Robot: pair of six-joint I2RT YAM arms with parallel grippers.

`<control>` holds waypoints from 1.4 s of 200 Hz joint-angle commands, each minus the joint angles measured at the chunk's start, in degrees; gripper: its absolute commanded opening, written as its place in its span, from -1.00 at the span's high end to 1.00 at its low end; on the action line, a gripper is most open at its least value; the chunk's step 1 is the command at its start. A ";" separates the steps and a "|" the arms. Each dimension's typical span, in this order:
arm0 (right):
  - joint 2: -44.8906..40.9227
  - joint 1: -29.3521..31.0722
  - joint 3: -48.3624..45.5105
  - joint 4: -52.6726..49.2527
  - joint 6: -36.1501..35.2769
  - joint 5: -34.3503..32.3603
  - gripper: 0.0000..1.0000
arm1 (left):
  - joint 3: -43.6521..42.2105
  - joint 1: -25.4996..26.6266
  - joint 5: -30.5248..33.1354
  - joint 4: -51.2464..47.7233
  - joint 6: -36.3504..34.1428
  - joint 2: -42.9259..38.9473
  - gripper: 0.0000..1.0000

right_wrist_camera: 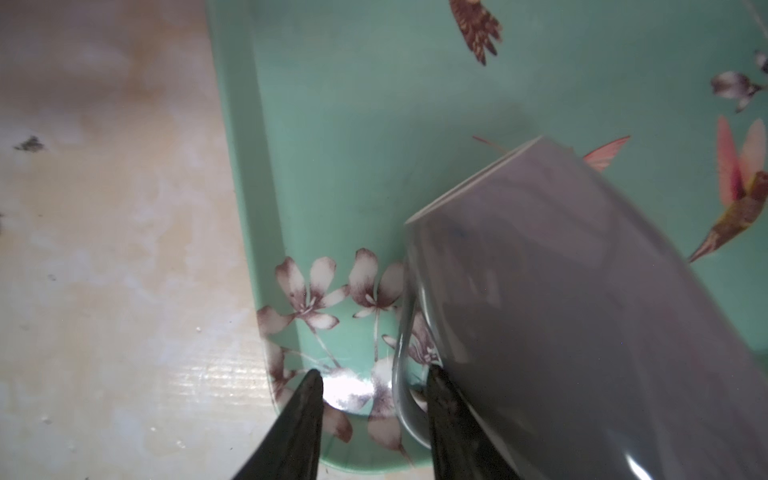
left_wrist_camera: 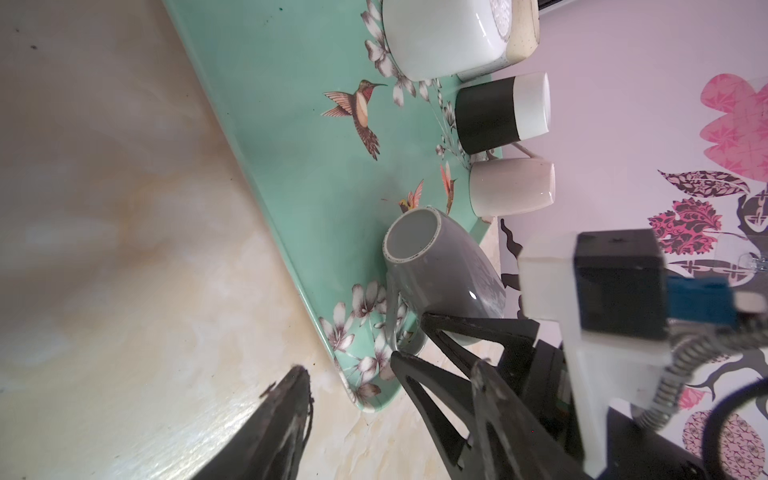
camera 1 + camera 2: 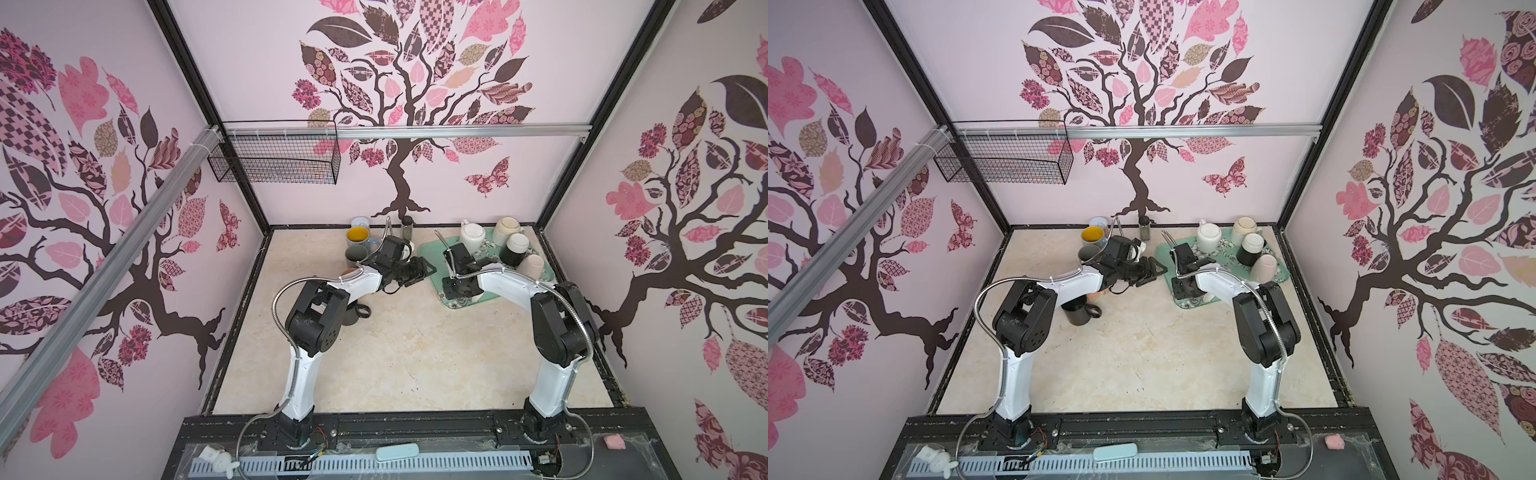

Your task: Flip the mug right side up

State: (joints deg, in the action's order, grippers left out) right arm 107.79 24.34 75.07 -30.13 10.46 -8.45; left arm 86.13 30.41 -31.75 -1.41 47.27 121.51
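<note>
1. Nearest the arm bases, a black mug (image 3: 1077, 312) is standing upright on the table (image 3: 415, 353), close beside the left arm's elbow.
2. Further in, the left gripper (image 3: 420, 269) is hovering just beside the left rim of the green tray (image 3: 432, 249), its jaws standing wide apart and carrying nothing.
3. On the tray's near corner, under the right wrist, the grey mug (image 2: 440, 266) is lying tilted on its side. Its handle is pointing toward that flowered corner.
4. The right gripper (image 1: 372, 378) is reaching down astride the handle. One finger (image 1: 449, 415) is sitting between the handle and the mug's body. The other finger (image 1: 299, 415) is standing outside the handle with a gap, so the jaws are spread, not pinching.
5. Farther back on the tray, a pale cup (image 3: 532, 266) and a black-and-white cup (image 3: 515, 249) are sitting mouth down, with a cream cup (image 3: 507, 228) and a white mug (image 3: 471, 235) behind them.
6. By the back wall, a yellow-lined mug (image 3: 357, 237) is standing off the tray to the left, and a wire basket (image 3: 274, 162) is hanging above.
</note>
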 commanded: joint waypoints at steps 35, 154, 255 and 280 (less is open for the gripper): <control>5.61 0.27 1.68 0.02 -0.35 -4.12 0.17 | -2.59 -0.49 -0.28 0.81 -1.91 -2.86 -0.27; 0.75 -4.52 0.08 7.97 -1.16 6.87 1.00 | -5.62 -1.57 -0.78 3.84 -2.44 -5.20 -0.24; -21.59 -7.86 -14.25 39.96 18.34 22.09 1.00 | -13.22 0.97 6.71 8.02 -13.75 -17.04 -0.30; -23.63 -7.99 -15.61 46.46 25.73 25.29 1.00 | -17.58 4.66 12.03 12.98 -20.83 -20.87 -0.39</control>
State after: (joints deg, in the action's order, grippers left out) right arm 88.23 16.43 59.31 3.55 27.33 12.71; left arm 72.88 31.66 -25.85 5.58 35.97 104.01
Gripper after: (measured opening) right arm 0.091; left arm 0.678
